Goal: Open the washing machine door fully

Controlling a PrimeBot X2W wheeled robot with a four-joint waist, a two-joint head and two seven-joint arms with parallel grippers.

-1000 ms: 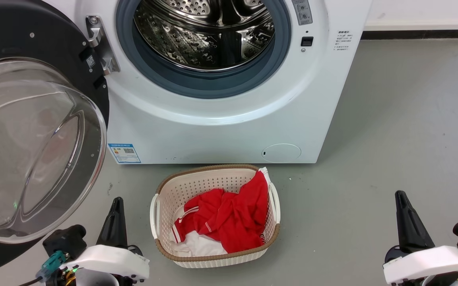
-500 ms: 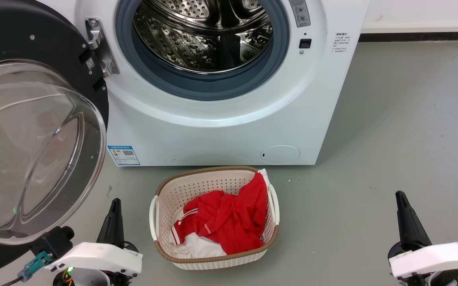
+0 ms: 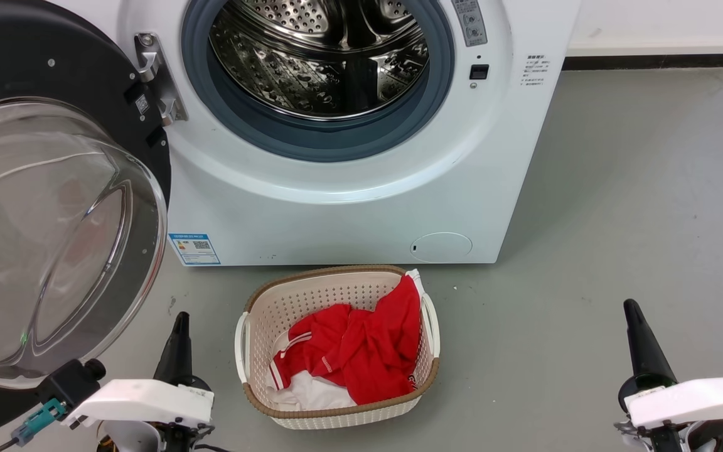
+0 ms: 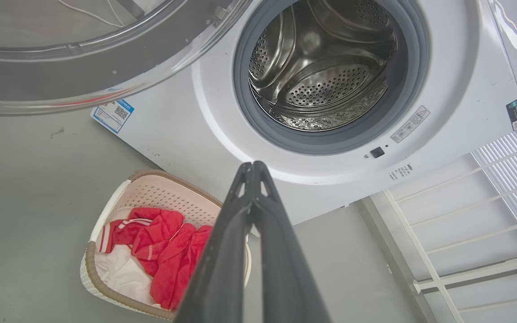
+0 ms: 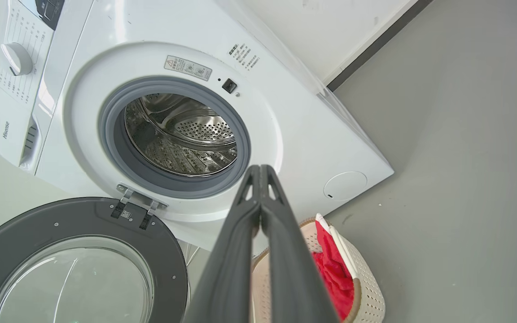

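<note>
Swung wide to the left of the big white front-loading washing machine: large round glossy black door with clear glass bowl, cut off by the head view's left edge. From the right wrist, a white round dial; from the left wrist, a white slatted rack. Low and apart from the door: left gripper and right gripper, fingers pressed together, holding nothing. Print on the blue-bordered label unreadable.

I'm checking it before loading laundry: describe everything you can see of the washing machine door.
The washing machine door is a large round glossy black ring around a bulging clear glass bowl. It is swung wide open to the left of the drum, held to the washing machine by a metal hinge.
</note>
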